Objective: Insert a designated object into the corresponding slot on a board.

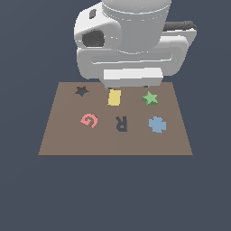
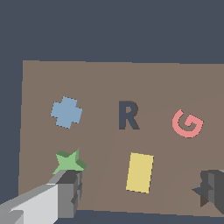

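Observation:
The green star block lies flat on the brown board, at the far side toward the exterior view's right. It also shows in the wrist view. The dark star-shaped slot is at the board's far corner on the exterior view's left. My gripper is open wide and empty, above the board's far edge over the yellow rectangle. One finger is right beside the star block. The other finger partly hides the slot.
On the board lie a yellow rectangle, a pink G piece and a blue clover-like piece. A dark R-shaped recess is in the middle. The arm's white body looms over the far edge.

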You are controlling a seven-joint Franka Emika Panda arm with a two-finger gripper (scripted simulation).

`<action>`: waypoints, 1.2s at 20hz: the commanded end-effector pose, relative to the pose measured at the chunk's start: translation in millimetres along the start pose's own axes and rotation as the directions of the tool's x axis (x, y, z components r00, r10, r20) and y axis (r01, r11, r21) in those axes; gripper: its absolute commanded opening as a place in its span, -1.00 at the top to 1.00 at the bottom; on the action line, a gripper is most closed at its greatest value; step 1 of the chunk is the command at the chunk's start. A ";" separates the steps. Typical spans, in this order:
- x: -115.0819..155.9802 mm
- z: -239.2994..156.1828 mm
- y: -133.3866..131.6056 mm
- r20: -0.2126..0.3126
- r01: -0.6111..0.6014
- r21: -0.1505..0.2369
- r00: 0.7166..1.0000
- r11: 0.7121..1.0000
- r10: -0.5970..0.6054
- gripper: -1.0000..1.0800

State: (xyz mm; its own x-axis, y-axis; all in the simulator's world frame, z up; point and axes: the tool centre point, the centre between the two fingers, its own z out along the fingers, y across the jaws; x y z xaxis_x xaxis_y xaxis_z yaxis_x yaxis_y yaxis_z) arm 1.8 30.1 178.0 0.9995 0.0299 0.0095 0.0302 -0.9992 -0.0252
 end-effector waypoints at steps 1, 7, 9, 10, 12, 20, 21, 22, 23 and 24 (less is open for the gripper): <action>0.0 0.0 0.0 0.000 0.000 0.000 1.000 1.000 0.000 -0.92; 0.3 3.9 -3.7 0.001 0.033 0.000 0.999 0.999 -0.033 -0.92; 0.5 7.0 -6.6 0.001 0.059 -0.001 0.998 0.998 -0.059 -0.92; 0.6 8.9 -8.3 0.001 0.075 -0.001 0.997 0.997 -0.075 -0.92; 0.6 13.3 -12.5 0.002 0.112 -0.001 0.994 0.994 -0.112 -0.92; -2.6 40.5 -37.7 0.007 0.334 -0.003 0.942 0.942 -0.334 -0.92; -3.7 45.1 -41.8 0.008 0.370 -0.003 0.929 0.929 -0.370 -0.92; -5.0 49.8 -46.1 0.009 0.407 -0.003 0.913 0.913 -0.407 -0.92; -6.7 54.9 -50.6 0.010 0.445 -0.003 0.895 0.895 -0.445 -0.92; -8.6 60.2 -55.2 0.011 0.485 -0.003 0.874 0.875 -0.485 -0.92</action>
State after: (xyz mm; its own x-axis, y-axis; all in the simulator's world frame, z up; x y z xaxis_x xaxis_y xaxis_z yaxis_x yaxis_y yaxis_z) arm -5.2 79.4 126.7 0.8908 0.4543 0.0102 0.4544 -0.8907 -0.0151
